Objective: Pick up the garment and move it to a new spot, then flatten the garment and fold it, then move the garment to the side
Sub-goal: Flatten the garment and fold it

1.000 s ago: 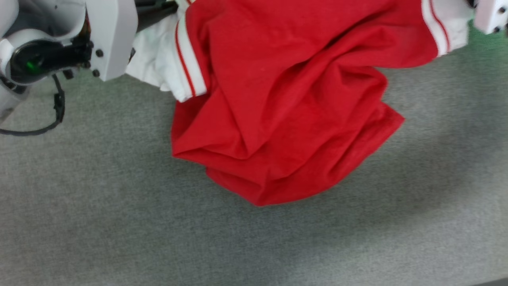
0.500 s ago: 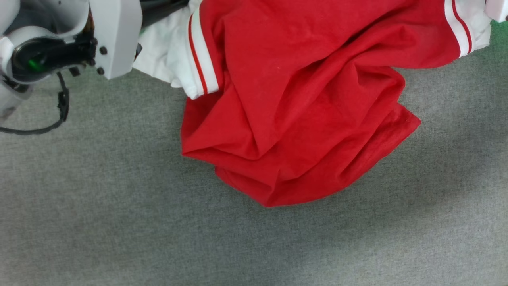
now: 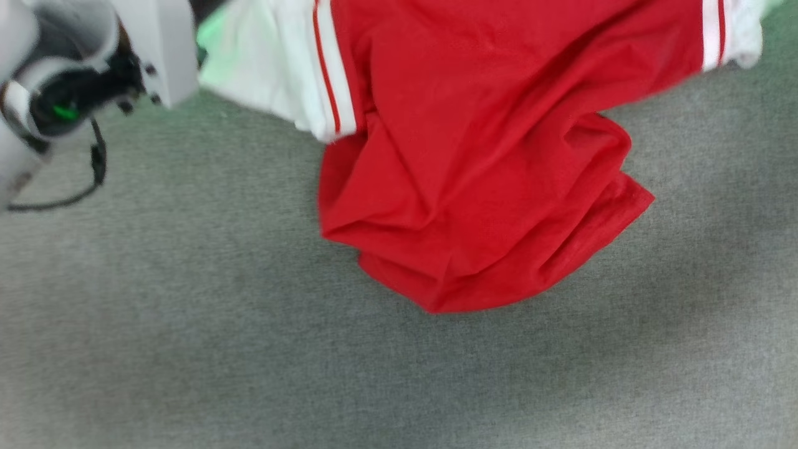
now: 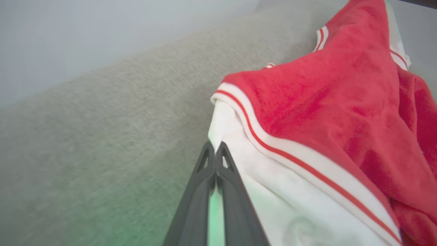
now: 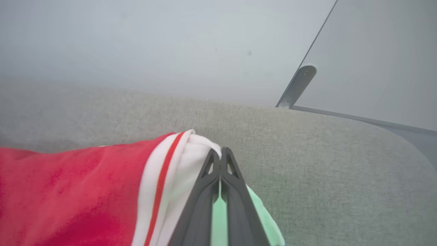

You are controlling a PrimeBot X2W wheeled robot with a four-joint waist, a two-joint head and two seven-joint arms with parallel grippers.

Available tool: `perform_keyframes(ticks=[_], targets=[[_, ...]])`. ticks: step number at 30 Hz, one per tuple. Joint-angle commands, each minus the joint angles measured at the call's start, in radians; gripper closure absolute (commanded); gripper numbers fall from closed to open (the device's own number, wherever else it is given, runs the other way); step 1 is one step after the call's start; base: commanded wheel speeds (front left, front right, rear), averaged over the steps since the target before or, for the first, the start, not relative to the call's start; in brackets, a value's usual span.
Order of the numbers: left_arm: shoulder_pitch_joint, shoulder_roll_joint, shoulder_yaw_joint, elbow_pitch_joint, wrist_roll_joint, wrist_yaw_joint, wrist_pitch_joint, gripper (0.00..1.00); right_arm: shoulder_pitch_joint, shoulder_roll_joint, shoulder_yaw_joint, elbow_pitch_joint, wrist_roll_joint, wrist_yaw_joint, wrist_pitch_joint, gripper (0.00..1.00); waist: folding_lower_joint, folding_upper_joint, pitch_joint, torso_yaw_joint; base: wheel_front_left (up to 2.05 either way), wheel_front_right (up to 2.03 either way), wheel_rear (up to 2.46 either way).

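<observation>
The garment [image 3: 474,174], a bright red jersey with white, red-striped sleeve cuffs, hangs bunched from the top of the head view. Its lower folds reach down to the grey table. In the left wrist view my left gripper [image 4: 215,148] is shut on one white cuff [image 4: 273,191], and the red body [image 4: 324,112] drapes away to the right. My right gripper [image 5: 221,152] is shut on the other white cuff [image 5: 191,160], and the red cloth [image 5: 68,191] trails off to the left. The number on the jersey is hidden in the folds.
The grey felt tabletop [image 3: 187,324] spreads wide below and beside the cloth. My left arm's pale wrist [image 3: 75,75] and its black cable [image 3: 93,174] sit at the upper left. A pale wall [image 5: 170,44] and a metal bracket [image 5: 297,85] stand past the table's far edge.
In the head view the garment has shifted right and slightly up, and its folds are drawn tighter. My right arm's pale housing has left the top right corner. My left wrist has edged left.
</observation>
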State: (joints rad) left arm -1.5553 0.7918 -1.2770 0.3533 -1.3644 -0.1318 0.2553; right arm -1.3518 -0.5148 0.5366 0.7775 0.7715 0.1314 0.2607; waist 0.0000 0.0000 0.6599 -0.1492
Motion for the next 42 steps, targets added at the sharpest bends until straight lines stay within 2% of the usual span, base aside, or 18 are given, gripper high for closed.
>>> perform_keyframes(ticks=[1, 8, 16, 21, 25, 30, 34, 39, 42], targets=[[-0.011, -0.006, 0.005, 0.012, -0.001, 0.002, -0.019, 1.0, -0.02, 0.0, -0.016, 0.009, -0.011, -0.001, -0.014, 1.0, 0.0, 0.0, -0.037, 0.023, 0.0, 0.0, 0.0], [-0.105, -0.07, 0.049, 0.2, 0.018, 0.002, -0.228, 1.0, -0.163, 0.052, -0.178, 0.172, -0.114, -0.001, -0.222, 1.0, 0.0, 0.0, -0.059, 0.043, 0.0, 0.0, 0.0], [-0.327, -0.178, 0.134, 0.493, 0.083, 0.003, -0.445, 1.0, -0.422, 0.132, -0.37, 0.411, -0.271, -0.002, -0.43, 1.0, 0.0, 0.0, -0.04, 0.058, 0.0, 0.0, 0.0], [-0.464, -0.241, 0.202, 0.592, 0.084, 0.003, -0.508, 1.0, -0.56, 0.151, -0.455, 0.48, -0.35, -0.002, -0.507, 1.0, 0.0, 0.0, -0.037, 0.064, 0.0, 0.0, 0.0], [-0.524, -0.248, 0.265, 0.596, 0.12, 0.003, -0.52, 1.0, -0.614, 0.162, -0.499, 0.493, -0.412, -0.002, -0.524, 1.0, 0.0, 0.0, -0.038, 0.069, 0.0, 0.0, 0.0], [-0.409, -0.239, 0.305, 0.557, 0.143, 0.003, -0.519, 1.0, -0.575, 0.191, -0.498, 0.504, -0.48, -0.002, -0.523, 1.0, 0.0, 0.0, -0.045, 0.076, 0.0, 0.0, 0.0], [-0.262, -0.213, 0.306, 0.48, 0.081, 0.003, -0.519, 1.0, -0.501, 0.219, -0.475, 0.506, -0.49, -0.002, -0.489, 1.0, 0.0, 0.0, -0.058, 0.083, 0.0, 0.0, 0.0], [-0.036, -0.158, 0.268, 0.32, 0.012, 0.002, -0.519, 1.0, -0.366, 0.238, -0.403, 0.483, -0.454, -0.002, -0.408, 1.0, 0.0, 0.0, -0.086, 0.098, 0.0, 0.0, 0.0], [0.106, -0.116, 0.263, 0.215, -0.042, 0.002, -0.519, 1.0, -0.26, 0.243, -0.352, 0.415, -0.399, -0.001, -0.347, 1.0, 0.0, 0.0, -0.11, 0.105, 0.0, 0.0, 0.0]])
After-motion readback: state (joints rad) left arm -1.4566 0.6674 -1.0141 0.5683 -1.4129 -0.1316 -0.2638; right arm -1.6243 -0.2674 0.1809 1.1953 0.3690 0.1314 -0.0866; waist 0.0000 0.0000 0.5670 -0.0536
